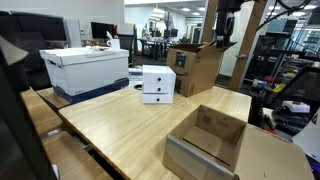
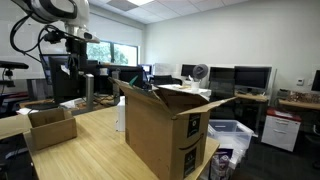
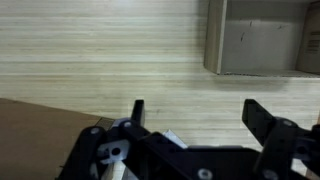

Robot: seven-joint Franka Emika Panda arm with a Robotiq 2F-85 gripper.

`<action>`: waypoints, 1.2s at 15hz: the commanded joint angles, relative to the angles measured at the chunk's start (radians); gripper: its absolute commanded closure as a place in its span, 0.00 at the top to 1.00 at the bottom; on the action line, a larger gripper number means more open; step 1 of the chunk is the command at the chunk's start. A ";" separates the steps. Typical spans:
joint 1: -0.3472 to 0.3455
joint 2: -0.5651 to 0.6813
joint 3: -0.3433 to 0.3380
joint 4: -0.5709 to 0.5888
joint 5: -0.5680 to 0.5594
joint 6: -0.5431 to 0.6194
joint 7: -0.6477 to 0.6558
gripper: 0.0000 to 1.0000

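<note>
Office room: a pale wooden table bears an open cardboard box. Near that box the gripper gapes wide, empty.

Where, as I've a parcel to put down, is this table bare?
The widest bare patch of the light wooden table lies between the small white drawer unit and the shallow open cardboard box. The far edge is crowded: white storage box, drawer unit, tall brown cardboard box.

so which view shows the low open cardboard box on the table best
An exterior view shows the low open cardboard box closest, inside and walls plain. In an exterior view the box sits small near the edge; the wrist view catches only part.
</note>
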 commanded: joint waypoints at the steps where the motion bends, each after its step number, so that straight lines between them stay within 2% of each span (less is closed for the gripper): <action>1: 0.001 0.001 -0.017 0.005 0.011 -0.021 -0.012 1.00; 9: 0.009 0.022 -0.032 0.039 -0.004 -0.130 -0.072 1.00; 12: 0.020 0.036 -0.022 0.045 -0.005 -0.136 -0.087 1.00; 18: 0.060 0.014 -0.026 0.017 0.024 -0.074 -0.157 1.00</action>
